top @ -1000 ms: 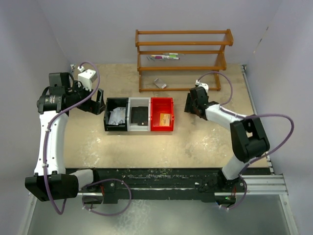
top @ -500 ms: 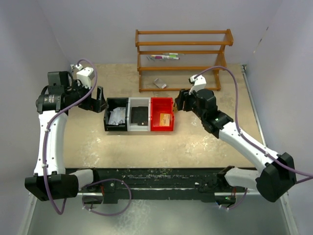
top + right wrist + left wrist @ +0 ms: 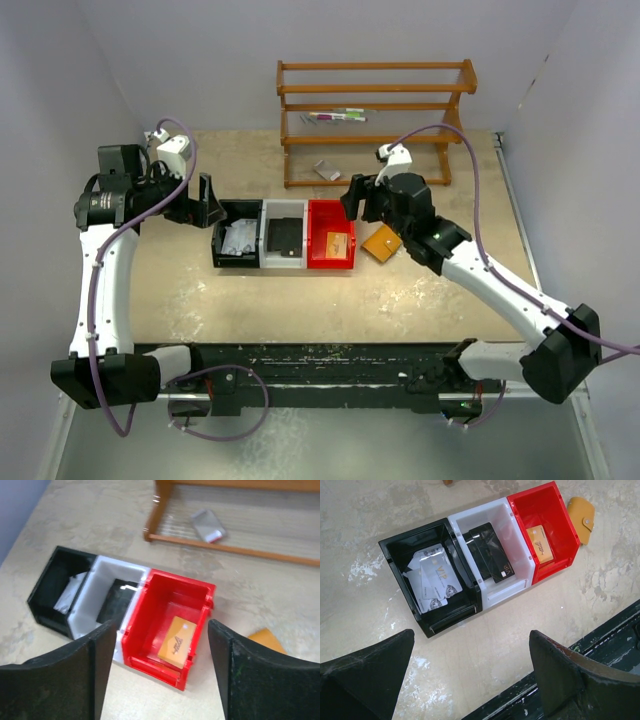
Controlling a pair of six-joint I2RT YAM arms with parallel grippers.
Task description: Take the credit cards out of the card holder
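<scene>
Newly: card holder (image 3: 381,241) lay closed on the tabletop (image 3: 400,295) beside the red bin (image 3: 332,203), apparently just released; right gripper (image 3: 161,675) and left gripper (image 3: 470,680) gaped empty; credit cards (image 3: 434,577) already binned.

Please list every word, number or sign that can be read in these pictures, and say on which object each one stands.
"VIP": on the pale card in the black bin.
"VIP": on the black card in the white bin.
The orange card in the red bin carries a dark script mark, too blurred to read.
No other text is legible.
</scene>
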